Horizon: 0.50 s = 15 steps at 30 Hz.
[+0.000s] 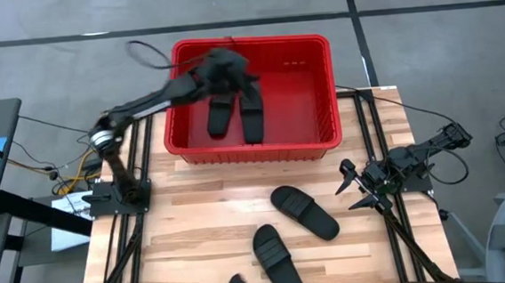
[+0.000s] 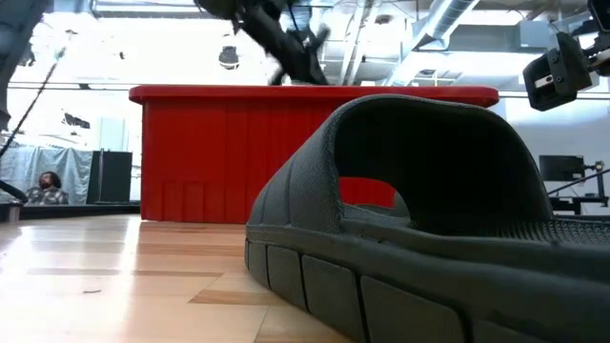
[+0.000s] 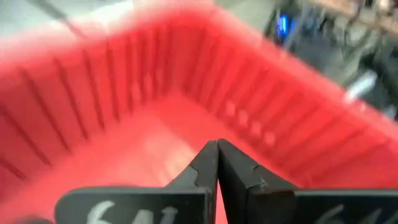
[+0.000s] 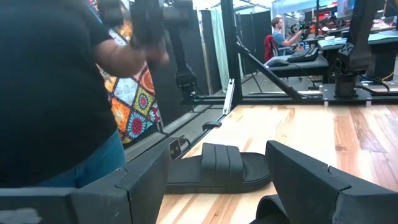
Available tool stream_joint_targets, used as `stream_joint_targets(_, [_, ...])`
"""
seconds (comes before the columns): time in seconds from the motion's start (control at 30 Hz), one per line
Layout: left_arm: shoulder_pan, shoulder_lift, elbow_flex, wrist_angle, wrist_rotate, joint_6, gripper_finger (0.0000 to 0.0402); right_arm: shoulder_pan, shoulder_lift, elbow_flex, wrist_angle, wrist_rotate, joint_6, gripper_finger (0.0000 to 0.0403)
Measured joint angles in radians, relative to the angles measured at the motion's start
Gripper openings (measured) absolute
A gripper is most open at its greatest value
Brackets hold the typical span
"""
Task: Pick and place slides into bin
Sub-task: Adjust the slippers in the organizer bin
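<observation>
**Two slides in the bin, two on the table**

Over the bin [image 1: 315, 83] my left gripper [image 3: 217, 163] hung with its fingers pressed together and nothing between them. From the wrist I looked down past those closed fingers onto the red floor and ribbed inner walls of the bin. Two slides lay inside, side by side near the left half: one [image 1: 219, 115] angled slightly, the other [image 1: 252, 116] just beside it and nearly parallel.

My right gripper [image 1: 355, 186] sat at the table's right edge, well above the wooden table [image 1: 196, 226], fingers spread wide apart and empty. Past those fingers, a slide [image 4: 217, 168] lay flat on the wood.

Two slides were on the table in front of the bin: one [image 1: 304, 212] lay diagonally near the middle, and the other [image 1: 276, 258] lay closer to the near edge, just beside it but apart. That nearer one [image 2: 419, 229] filled most of the low view, its strap arching up in front of the bin's red wall.

A person [image 4: 56, 93] in a dark top stood beside the table.
</observation>
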<state>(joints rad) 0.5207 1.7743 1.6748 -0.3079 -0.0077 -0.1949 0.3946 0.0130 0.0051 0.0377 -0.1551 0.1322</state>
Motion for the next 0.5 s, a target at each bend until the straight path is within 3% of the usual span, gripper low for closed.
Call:
stream_joint_targets(0.2, [-0.059, -0.297, -0.107, 0.187, -0.154, 0.071, 0.0000, 0.000, 0.000, 0.000, 0.000, 0.000, 0.000, 0.0260])
stream_joint_targets(0.37, [-0.089, -0.559, -0.358, 0.434, -0.208, 0.085, 0.0000, 0.000, 0.000, 0.000, 0.001, 0.001, 0.000, 0.0260])
stream_joint_targets(0.5, [-0.089, -0.735, -0.582, 0.565, -0.204, 0.075, 0.0000, -0.011, -0.001, 0.000, 0.096, 0.105, 0.000, 0.0260])
